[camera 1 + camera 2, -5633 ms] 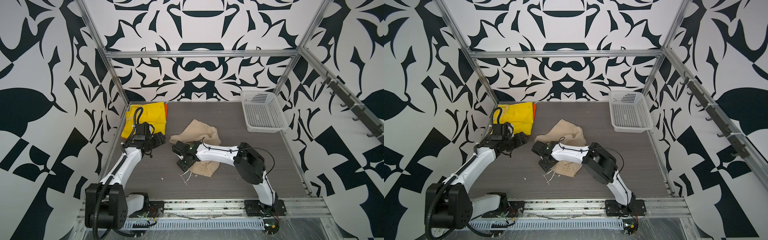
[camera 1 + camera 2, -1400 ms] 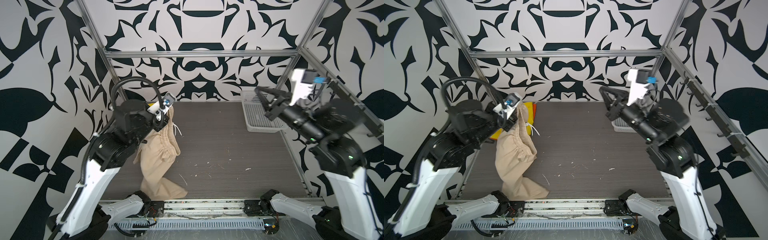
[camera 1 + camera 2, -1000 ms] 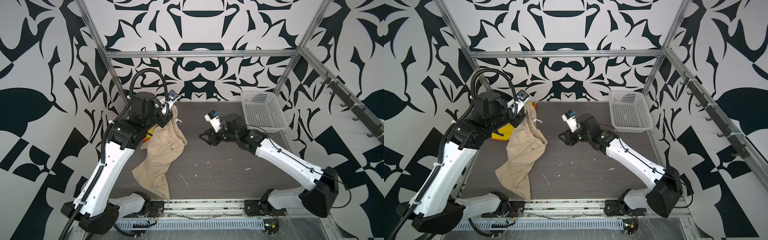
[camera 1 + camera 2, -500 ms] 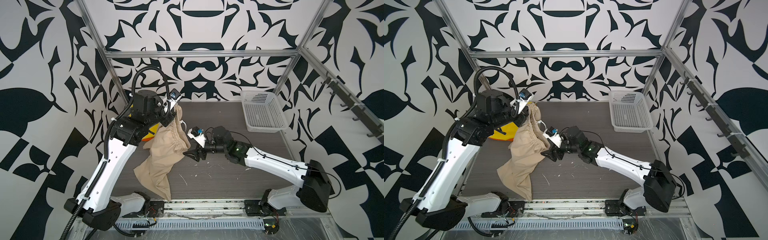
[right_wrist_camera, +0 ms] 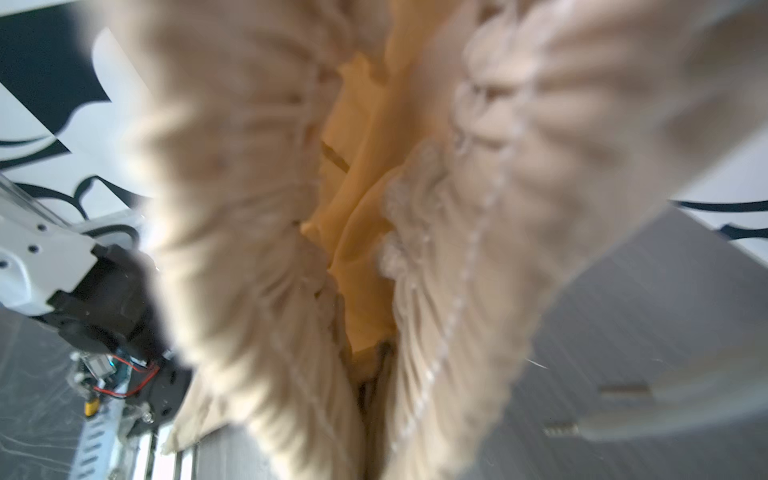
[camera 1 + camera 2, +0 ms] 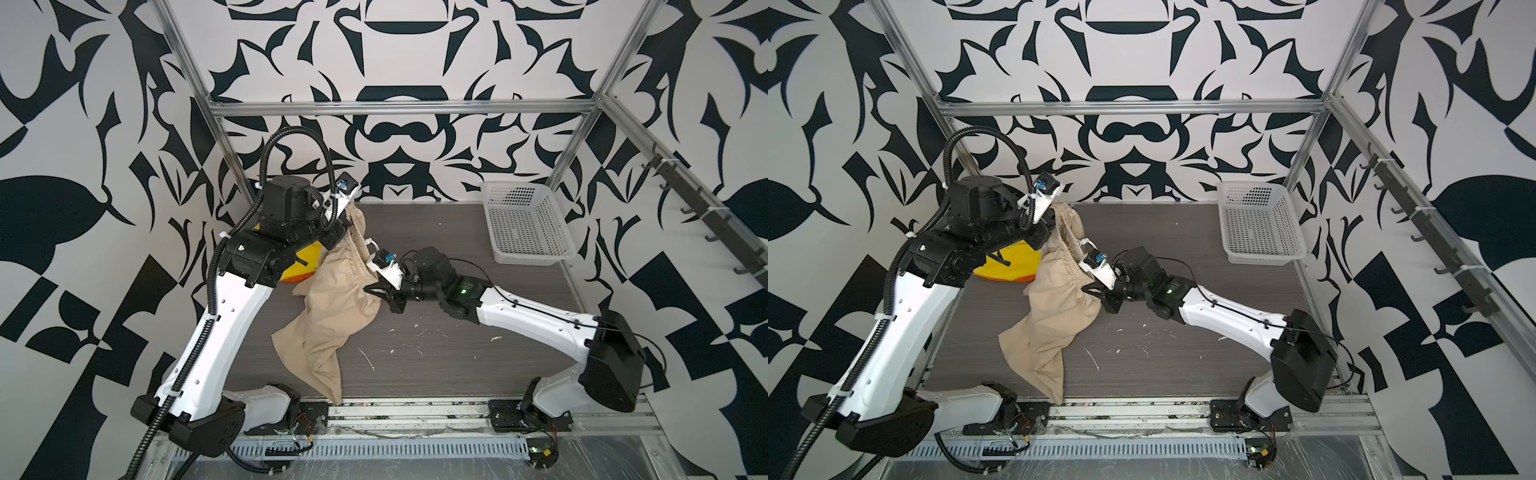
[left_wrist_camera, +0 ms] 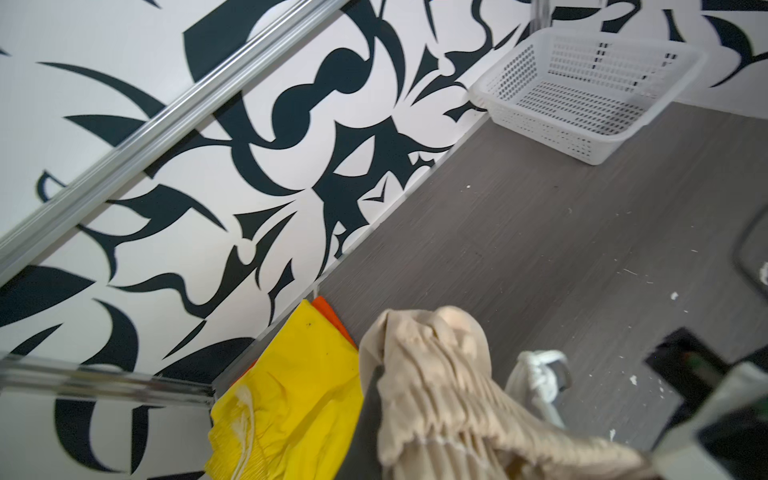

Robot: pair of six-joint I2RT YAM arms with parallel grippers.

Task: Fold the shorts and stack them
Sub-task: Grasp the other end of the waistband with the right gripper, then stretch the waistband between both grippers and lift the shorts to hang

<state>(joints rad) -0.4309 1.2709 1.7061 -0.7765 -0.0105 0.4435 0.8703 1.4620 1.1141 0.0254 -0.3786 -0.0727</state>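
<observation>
Beige shorts (image 6: 332,307) hang over our desk (image 6: 457,361).
We see left pincer (image 6: 348,218) and right pincer (image 6: 371,289) each pinching the waistband; legs trail to the desk's front, yellow shorts (image 6: 309,255) behind.

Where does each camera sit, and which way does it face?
Top views: high over the front, looking down at the grey wood-grain table; left arm and right arm show, left claw and right claw at the beige cloth shorts.
Left wrist: on the left arm, facing the white perforated plastic basket; a blurred bit of the right arm shows.
Right wrist: on the right arm, close to the shorts' gathered waistband; part of the left arm shows.
Shared: all see the beige shorts.
</observation>
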